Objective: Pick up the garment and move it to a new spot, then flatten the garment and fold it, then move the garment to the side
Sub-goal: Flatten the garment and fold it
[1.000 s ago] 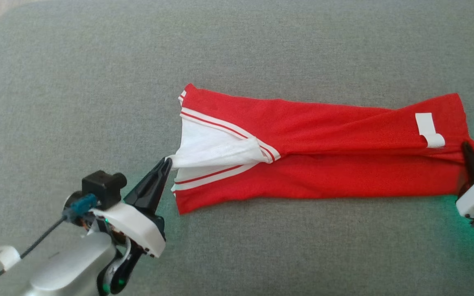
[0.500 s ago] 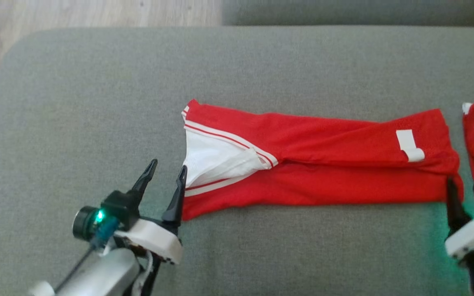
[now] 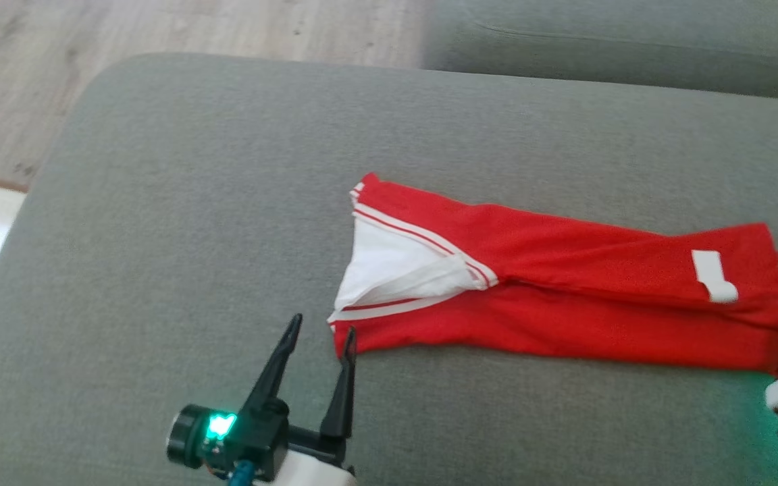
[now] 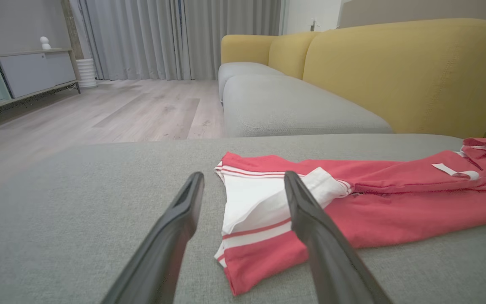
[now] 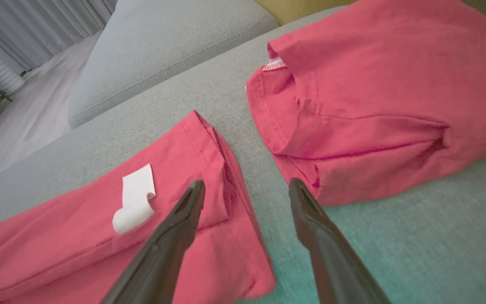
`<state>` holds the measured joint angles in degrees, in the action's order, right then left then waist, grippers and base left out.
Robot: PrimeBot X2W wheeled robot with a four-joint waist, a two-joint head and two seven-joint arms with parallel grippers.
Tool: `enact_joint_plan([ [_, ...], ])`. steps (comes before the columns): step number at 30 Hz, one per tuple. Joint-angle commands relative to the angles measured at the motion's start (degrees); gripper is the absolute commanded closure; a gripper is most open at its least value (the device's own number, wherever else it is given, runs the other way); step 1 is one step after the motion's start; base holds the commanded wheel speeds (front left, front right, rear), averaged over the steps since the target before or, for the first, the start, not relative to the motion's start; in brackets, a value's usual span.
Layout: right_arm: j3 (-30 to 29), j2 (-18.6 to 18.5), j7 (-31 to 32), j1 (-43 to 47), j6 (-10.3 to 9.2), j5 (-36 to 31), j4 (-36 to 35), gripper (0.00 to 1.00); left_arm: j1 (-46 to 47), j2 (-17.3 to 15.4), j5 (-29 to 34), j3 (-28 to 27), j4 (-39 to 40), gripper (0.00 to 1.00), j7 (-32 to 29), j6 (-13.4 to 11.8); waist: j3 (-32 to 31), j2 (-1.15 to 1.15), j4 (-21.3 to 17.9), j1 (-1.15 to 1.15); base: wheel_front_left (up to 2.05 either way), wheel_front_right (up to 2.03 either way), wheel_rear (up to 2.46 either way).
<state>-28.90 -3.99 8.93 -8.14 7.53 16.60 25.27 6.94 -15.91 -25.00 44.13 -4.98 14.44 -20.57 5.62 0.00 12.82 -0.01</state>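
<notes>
Garment (image 3: 564, 317) lies folded lengthwise, centre-right. Our left gripper (image 3: 322, 325), lower centre, and right gripper (image 5: 247, 183) sit spread and empty at its opposite ends; we judge them placed for the next fold.

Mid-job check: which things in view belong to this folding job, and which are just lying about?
In the job: long red garment with white striped trim; open left gripper; open right gripper; grey fabric cushion under it.
Lying about: second folded red garment beside the right gripper; yellow sofa back; wooden floor.
</notes>
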Motion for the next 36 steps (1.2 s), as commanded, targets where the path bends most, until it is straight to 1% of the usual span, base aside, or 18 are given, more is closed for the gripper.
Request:
enact_joint_plan([
  [1,0.6,-0.4,0.0,-2.4,-0.04,-1.1,-1.3,0.0,1.1,0.0,0.6,-2.6,1.8,0.0,0.5,0.2,-0.1,0.0,1.0,0.01,0.0,0.0,0.0],
  [5,-4.5,0.3,0.7,-5.5,-0.04,-6.2,3.9,0.0,0.1,1.6,2.5,-3.7,0.8,0.0,0.6,2.2,-0.1,0.0,2.3,0.01,0.0,0.0,0.0],
  [6,-6.1,0.5,1.3,-6.5,-0.04,-7.6,6.2,0.0,-0.1,2.2,3.2,-4.2,0.3,0.0,0.6,3.2,-0.1,0.0,2.7,0.01,0.0,0.0,0.0],
  [10,-6.3,0.8,2.5,-7.6,-0.04,-7.5,8.4,0.0,-0.5,2.9,4.5,-5.8,-0.3,0.0,0.6,4.5,0.0,0.0,2.8,0.01,0.0,0.0,0.0],
  [11,-6.2,0.9,2.8,-7.7,-0.04,-7.1,8.7,0.02,-0.6,3.1,4.7,-6.2,-0.3,0.0,0.6,4.7,0.1,0.0,2.7,0.01,0.0,0.0,0.0],
  [12,-6.2,0.9,3.1,-7.9,-0.04,-6.5,8.9,0.18,-0.8,3.4,5.0,-6.6,-0.4,0.0,0.6,4.9,0.2,0.0,2.6,0.01,0.0,0.0,0.0],
  [13,-6.1,1.0,3.4,-8.1,-0.04,-6.0,9.1,0.52,-0.9,3.6,5.3,-7.0,-0.4,0.0,0.6,5.1,0.2,0.0,2.5,0.01,0.0,0.0,0.0],
  [14,-5.8,1.0,3.7,-8.2,-0.04,-5.6,9.3,0.93,-1.1,3.8,5.5,-7.3,-0.5,0.0,0.6,5.4,0.2,0.0,2.3,0.01,0.0,0.0,0.0],
  [15,-5.8,1.0,4.0,-8.3,-0.04,-5.1,9.4,1.0,-1.1,4.0,5.7,-7.7,-0.6,0.0,0.6,5.7,0.3,0.0,2.2,0.01,0.0,0.0,0.0],
  [19,-4.5,1.1,3.8,-8.4,-0.04,-3.8,8.4,1.0,-1.2,4.9,6.7,-9.3,-1.2,0.0,0.6,6.9,0.2,0.0,1.5,0.01,0.0,0.0,0.0],
  [23,-4.9,0.8,3.2,-7.8,-0.04,-2.6,5.7,1.0,-1.6,5.3,7.4,-10.6,-1.6,0.0,0.6,7.6,-0.2,0.0,0.7,0.01,0.0,0.0,0.0],
  [29,-4.8,-0.9,5.6,-6.3,-0.04,3.1,0.5,1.0,-2.5,5.8,8.3,-12.1,-2.1,0.0,0.6,8.7,-1.6,0.0,-0.3,0.01,0.0,0.0,0.0],
  [32,-2.3,-0.9,6.9,-5.6,-0.04,6.3,-3.4,1.0,-3.0,6.0,8.6,-12.5,-2.5,0.0,0.6,9.1,-2.7,0.0,-0.7,0.01,0.0,0.0,0.0],
  [35,2.5,-0.4,8.0,-4.7,-0.04,9.7,-7.8,1.0,-3.4,6.1,8.8,-12.9,-2.9,0.0,0.6,9.5,-3.9,0.0,-0.7,0.01,0.0,0.0,0.0],
  [36,2.5,-0.4,8.0,-4.7,-0.04,9.7,-7.8,1.0,-3.4,6.1,8.8,-12.9,-2.9,0.0,0.6,9.5,-3.9,0.0,-0.7,0.01,0.0,0.0,0.0],
])
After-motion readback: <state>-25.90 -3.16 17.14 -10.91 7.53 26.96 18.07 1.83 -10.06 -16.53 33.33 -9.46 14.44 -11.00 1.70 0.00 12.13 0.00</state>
